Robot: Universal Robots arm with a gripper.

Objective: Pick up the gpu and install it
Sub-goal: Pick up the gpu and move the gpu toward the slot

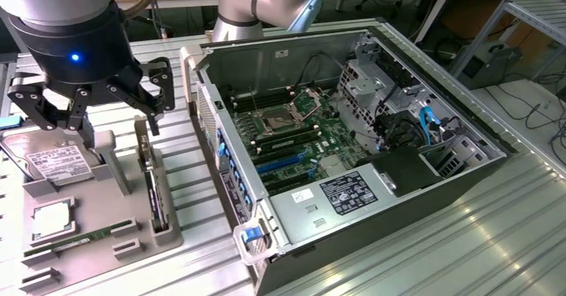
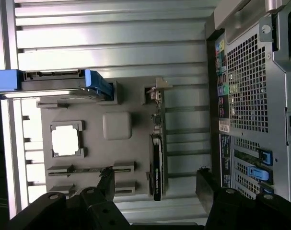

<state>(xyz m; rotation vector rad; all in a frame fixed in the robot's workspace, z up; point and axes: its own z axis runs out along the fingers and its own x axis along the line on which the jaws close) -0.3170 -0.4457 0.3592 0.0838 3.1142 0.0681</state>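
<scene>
The gpu [image 1: 156, 193] is a thin dark card standing on its edge in a slot of the grey tray [image 1: 97, 206], its silver bracket at the far end. My gripper [image 1: 118, 130] hangs open above the tray's back part, clear of the card. In the wrist view the gpu [image 2: 156, 158] runs lengthwise below the gap between the two black fingers [image 2: 107, 179], and the gripper [image 2: 156, 186] holds nothing. The open computer case [image 1: 354, 144] lies to the exterior view's right of the tray, motherboard and slots exposed.
On the tray also lie a silver hard drive [image 1: 55, 160], a square processor [image 1: 52, 218] and a green memory stick [image 1: 79, 238]. The case's rear panel [image 2: 246, 86] stands close beside the gpu. Ribbed metal table [image 1: 460, 243] all round.
</scene>
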